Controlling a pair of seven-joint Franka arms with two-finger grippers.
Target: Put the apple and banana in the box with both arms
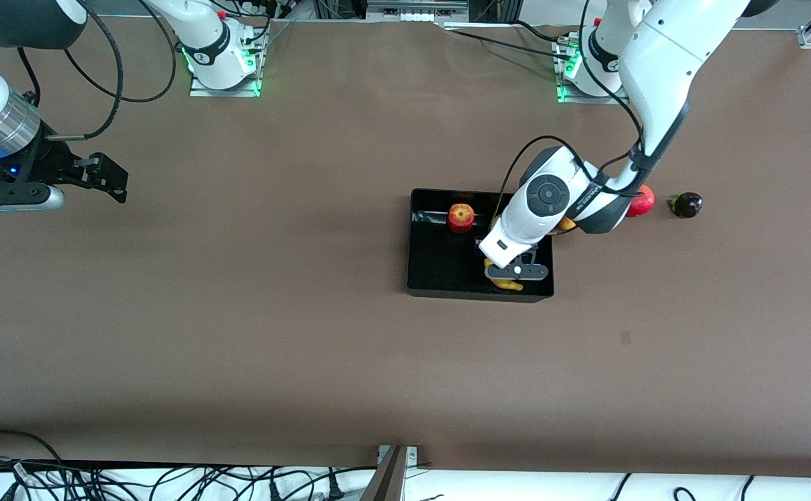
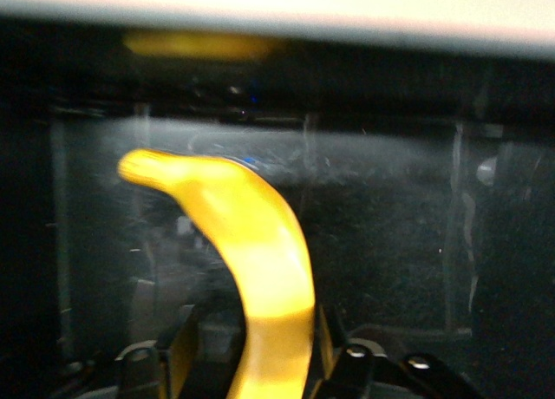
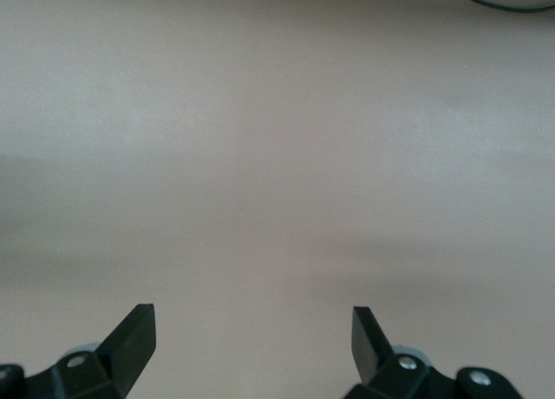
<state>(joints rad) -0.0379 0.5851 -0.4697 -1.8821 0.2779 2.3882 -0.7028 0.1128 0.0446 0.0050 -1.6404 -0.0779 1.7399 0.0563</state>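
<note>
Banana point(image 2: 260, 269): being released by left gripper point(image 1: 510, 273), low inside box point(image 1: 447, 278), seemingly for set-down.
Apple point(image 1: 460, 217): rests in box, at the wall farthest from the front camera.
Right gripper point(image 3: 251, 338): waits, fingers spread, over bare table point(image 1: 273, 313) at its own end.

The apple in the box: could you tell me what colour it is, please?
The apple is red with yellowish patches, seen best in the front view.
</note>
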